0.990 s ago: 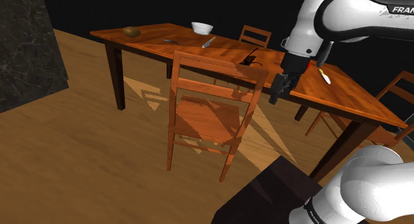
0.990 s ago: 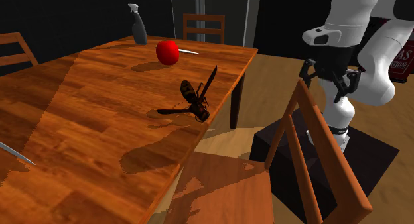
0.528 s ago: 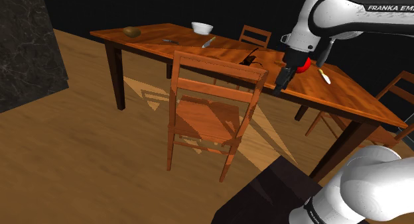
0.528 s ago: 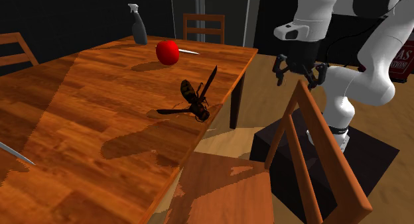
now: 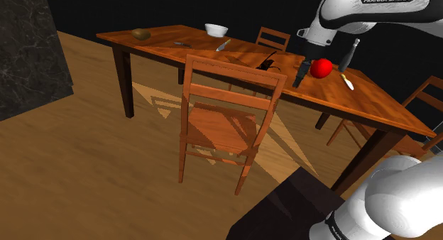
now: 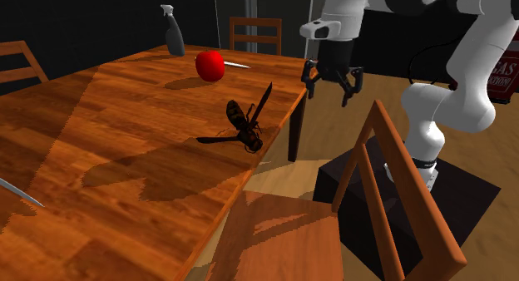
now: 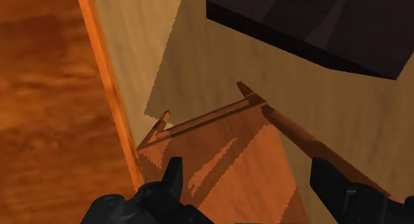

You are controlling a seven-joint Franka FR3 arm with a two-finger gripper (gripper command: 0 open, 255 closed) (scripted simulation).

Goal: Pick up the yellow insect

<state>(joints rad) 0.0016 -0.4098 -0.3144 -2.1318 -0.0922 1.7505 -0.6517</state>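
Brown-orange, dark-winged insect [image 6: 244,125] lies on the table [image 6: 83,113]; the hand [image 6: 333,86] hangs wide open, empty.

floor [image 5: 85,175]: pale wood | table [image 5: 369,104]: reddish wood | chair [image 5: 220,128]: matching, beside it | wall [image 5: 28,54]: dark marbled

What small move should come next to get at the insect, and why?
Probably carry the gripper sideways over the table toward the insect before lowering. The wrist view shows the open fingers above the chair seat, just off the table's edge, so the insect is not yet beneath them.
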